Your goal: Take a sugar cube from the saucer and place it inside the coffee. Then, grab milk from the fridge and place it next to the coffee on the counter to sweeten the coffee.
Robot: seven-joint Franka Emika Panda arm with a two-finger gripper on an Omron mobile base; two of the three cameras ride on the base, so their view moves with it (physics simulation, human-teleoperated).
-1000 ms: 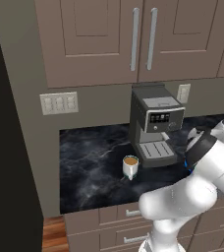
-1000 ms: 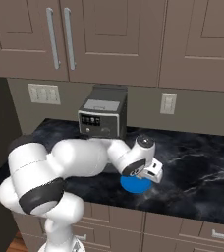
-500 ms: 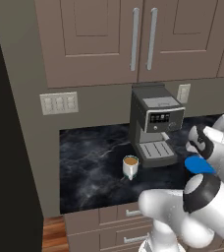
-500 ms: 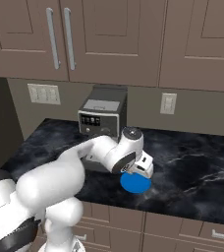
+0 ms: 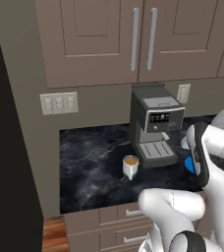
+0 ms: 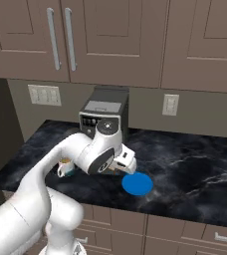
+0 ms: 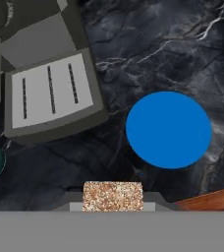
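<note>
Clamped between the gripper's (image 7: 112,206) two finger tips at the bottom of the hand view sits a speckled brown sugar cube (image 7: 112,196), so the claw is grasping the cube, lifted off the counter (image 7: 182,44). Seen from the hand, the grey slotted drip tray (image 7: 50,93) of the coffee machine (image 7: 30,29) lies to the upper left, and the saucer (image 7: 169,129), a flat bright blue disc, lies bare on the black veined stone to the right of it and just above the cube in the picture. In the left base view, going from the left, a black slab of the fridge (image 5: 8,147) fills the edge, then a pale switch plate (image 5: 59,103) on the wall, then the coffee (image 5: 130,166), a small white mug with tan liquid, standing on the counter (image 5: 89,162) just in front and to the left of the coffee machine (image 5: 153,123); further right the white arm crosses in front of the saucer (image 5: 188,165), leaving a sliver of blue visible. In the right base view the mug (image 6: 64,167) peeks out behind the arm at the left, the coffee machine (image 6: 104,113) stands behind the wrist, the gripper (image 6: 127,164) hangs above the counter (image 6: 195,159) near the saucer's (image 6: 137,184) left rim, and a wall outlet (image 6: 170,104) sits further right. Taupe cupboards (image 6: 110,35) with grey bar handles run above.
</note>
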